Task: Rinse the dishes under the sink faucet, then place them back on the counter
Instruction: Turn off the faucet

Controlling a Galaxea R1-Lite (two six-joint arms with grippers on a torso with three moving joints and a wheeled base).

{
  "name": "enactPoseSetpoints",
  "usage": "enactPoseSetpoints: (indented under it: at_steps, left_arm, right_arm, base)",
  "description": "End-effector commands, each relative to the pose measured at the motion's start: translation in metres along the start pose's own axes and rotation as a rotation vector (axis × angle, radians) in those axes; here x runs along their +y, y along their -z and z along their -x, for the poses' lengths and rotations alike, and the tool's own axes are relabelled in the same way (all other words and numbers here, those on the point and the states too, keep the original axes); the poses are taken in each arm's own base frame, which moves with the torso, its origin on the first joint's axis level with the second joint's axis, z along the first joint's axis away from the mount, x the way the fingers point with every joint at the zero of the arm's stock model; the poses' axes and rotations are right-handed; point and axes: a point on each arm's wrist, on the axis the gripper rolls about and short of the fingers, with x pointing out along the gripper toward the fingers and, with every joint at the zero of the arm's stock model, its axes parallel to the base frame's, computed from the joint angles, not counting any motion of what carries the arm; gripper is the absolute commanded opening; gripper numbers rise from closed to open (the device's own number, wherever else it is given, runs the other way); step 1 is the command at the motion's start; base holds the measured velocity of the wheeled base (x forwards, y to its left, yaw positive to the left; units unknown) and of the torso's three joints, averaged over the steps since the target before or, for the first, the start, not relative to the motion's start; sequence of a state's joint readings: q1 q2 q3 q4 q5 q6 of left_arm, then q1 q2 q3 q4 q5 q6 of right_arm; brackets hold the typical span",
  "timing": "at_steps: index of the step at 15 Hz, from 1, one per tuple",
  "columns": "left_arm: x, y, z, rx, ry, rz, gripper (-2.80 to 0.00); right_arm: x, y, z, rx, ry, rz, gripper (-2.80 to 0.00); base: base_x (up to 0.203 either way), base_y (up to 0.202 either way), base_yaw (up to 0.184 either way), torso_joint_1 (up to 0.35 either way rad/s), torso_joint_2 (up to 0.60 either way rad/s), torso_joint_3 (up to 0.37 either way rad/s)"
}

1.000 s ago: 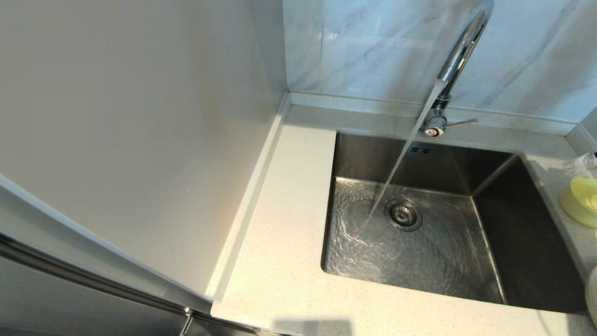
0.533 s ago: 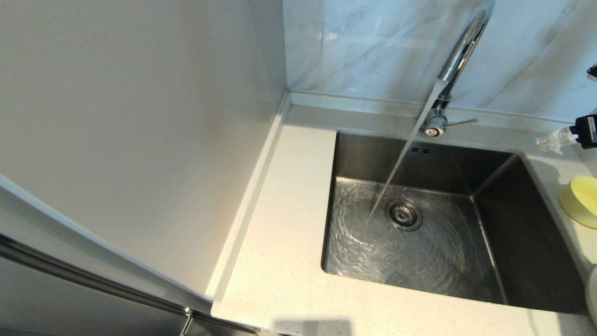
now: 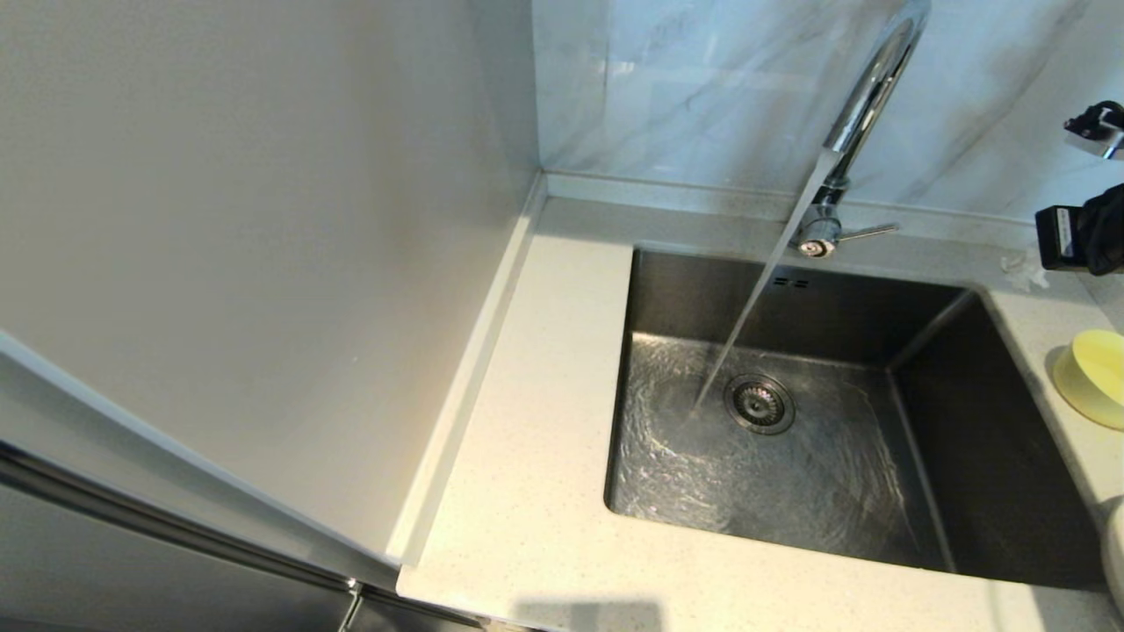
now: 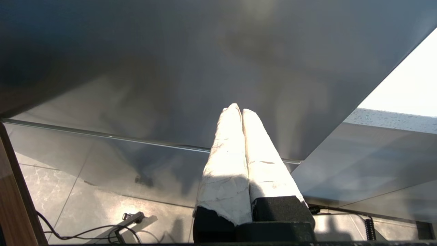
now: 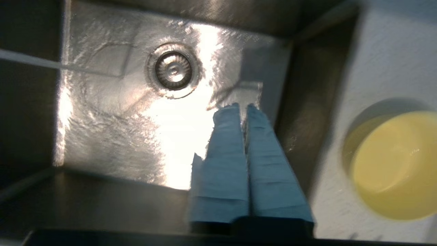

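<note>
Water is running: a straight stream falls from the faucet [image 3: 865, 92] and lands just beside the drain [image 3: 760, 404], sheeting over the floor of the sink [image 3: 992, 439]. So the tap is ready, and I judge the rinse itself has not begun, since nothing sits under the stream.

My right gripper [image 5: 240, 109] is over the sink near its right wall, fingers pressed together with nothing between them. In the head view only the dark wrist shows at the right edge, above the counter [image 3: 536, 491]. It is still moving, and for now it sits between the stream and the dishes, an easy swing to either.

The bowl [image 3: 1093, 377] is the nearest dish: pale yellow, round, smooth and matte, standing on the counter just right of the sink, apart from my fingers. It looks light and thin-rimmed, so I would guess a pinch on the rim will carry it, though a wet rim could slip. A pale curved edge, probably the plate [image 3: 1113, 553], peeks in at the lower right corner; I cannot see chopsticks anywhere.

My left gripper [image 4: 237, 109] is parked low, away from the sink, white-wrapped fingers closed on nothing.

To take the bowl I must spread the right fingers first.
</note>
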State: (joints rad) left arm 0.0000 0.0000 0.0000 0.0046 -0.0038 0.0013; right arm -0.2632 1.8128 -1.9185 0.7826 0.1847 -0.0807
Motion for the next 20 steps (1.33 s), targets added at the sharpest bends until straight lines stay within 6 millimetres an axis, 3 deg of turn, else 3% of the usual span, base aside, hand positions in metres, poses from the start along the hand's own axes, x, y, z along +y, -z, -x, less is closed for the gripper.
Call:
enactPoseSetpoints:
  at_steps: [1,6,10,14,20]
  left_arm:
    - [0.000,0.000,0.000,0.000,0.001,0.000,-2.80]
    - [0.000,0.000,0.000,0.000,0.001,0.000,-2.80]
    - [0.000,0.000,0.000,0.000,0.001,0.000,-2.80]
    - [0.000,0.000,0.000,0.000,0.001,0.000,-2.80]
    - [0.000,0.000,0.000,0.000,-0.001,0.000,-2.80]
  right_arm:
    - [0.009,0.001,0.001,0.053,-0.027,-0.054,-2.80]
    - [0.045,-0.003,-0.045,0.070,-0.105,-0.156,-2.80]
    - [0.060,-0.005,-0.094,0.016,0.043,-0.172,-2.80]
    - [0.060,-0.011,-0.105,-0.054,0.069,-0.174,-2.80]
    - [0.060,-0.023,-0.098,-0.153,0.053,-0.179,-2.80]
  base:
    - [0.000,0.000,0.000,0.000,0.00,0.000]
    - [0.000,0.000,0.000,0.000,0.00,0.000]
    - [0.000,0.000,0.000,0.000,0.00,0.000]
    - [0.000,0.000,0.000,0.000,0.00,0.000]
    - [0.000,0.000,0.000,0.000,0.00,0.000]
